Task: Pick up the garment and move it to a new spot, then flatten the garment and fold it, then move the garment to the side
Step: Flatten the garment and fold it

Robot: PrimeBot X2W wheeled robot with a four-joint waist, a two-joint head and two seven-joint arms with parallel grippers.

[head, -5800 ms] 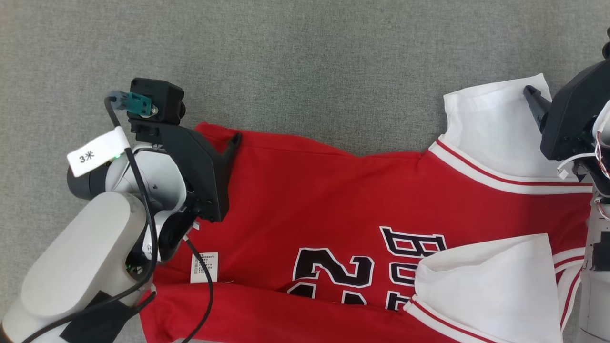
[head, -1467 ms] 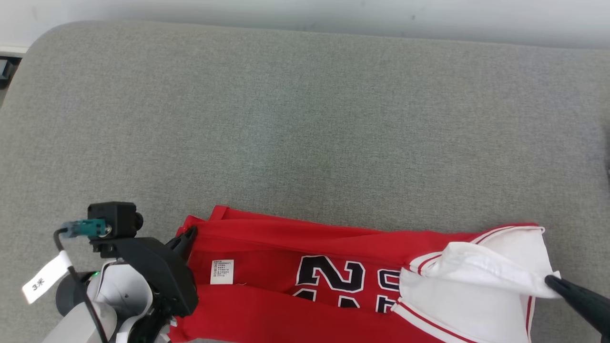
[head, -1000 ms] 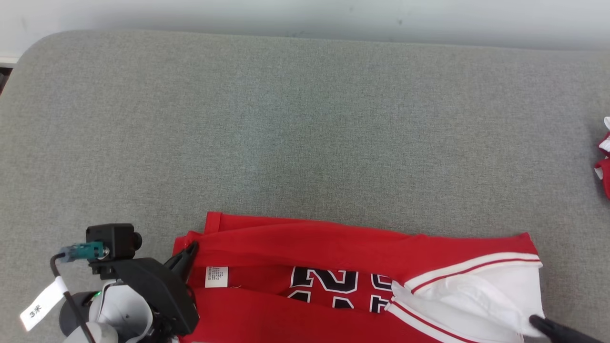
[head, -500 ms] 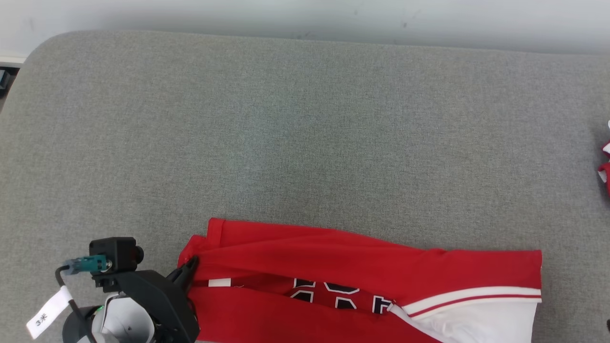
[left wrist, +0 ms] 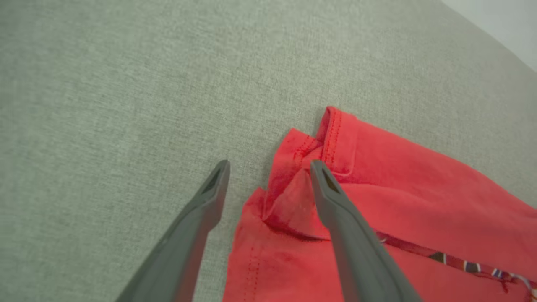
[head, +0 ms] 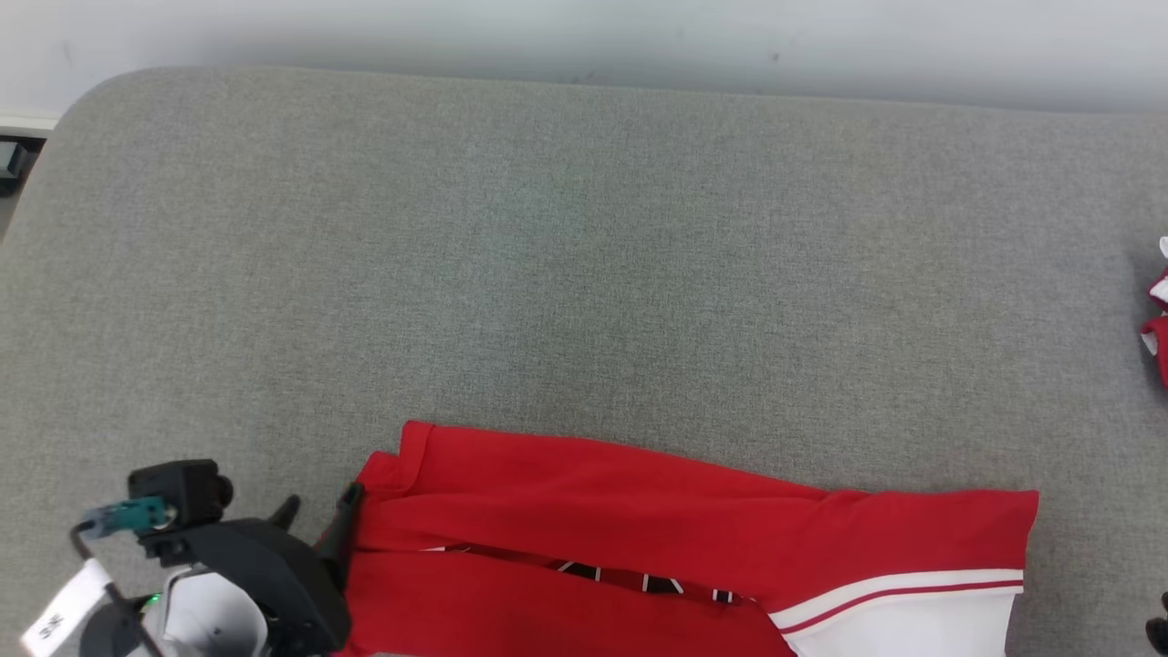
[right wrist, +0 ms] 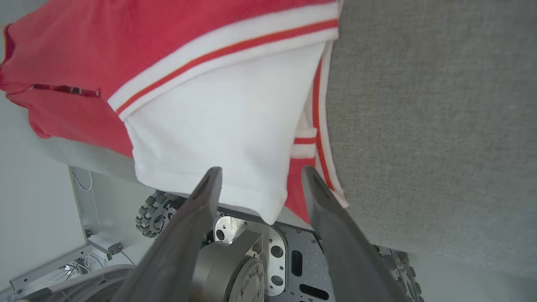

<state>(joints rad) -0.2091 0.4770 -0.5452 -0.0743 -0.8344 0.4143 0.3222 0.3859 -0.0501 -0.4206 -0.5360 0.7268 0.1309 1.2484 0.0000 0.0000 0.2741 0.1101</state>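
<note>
- Garment [head: 693, 538]: folded lengthwise into a long band along the near edge of the grey surface [head: 584, 274]. Its white sleeve [right wrist: 218, 126] overhangs that edge.
- Left gripper [left wrist: 270, 165]: spread, straddling the red hem corner [left wrist: 310, 147] and pinching nothing. The fold appears laid.
- Right gripper [right wrist: 261, 171]: spread, flanking the sleeve's hanging corner, cloth unpinched.

legible text: none | garment [head: 639, 511] print: unreadable slivers in fold | cable tag [head: 55, 622]: blurred marks
</note>
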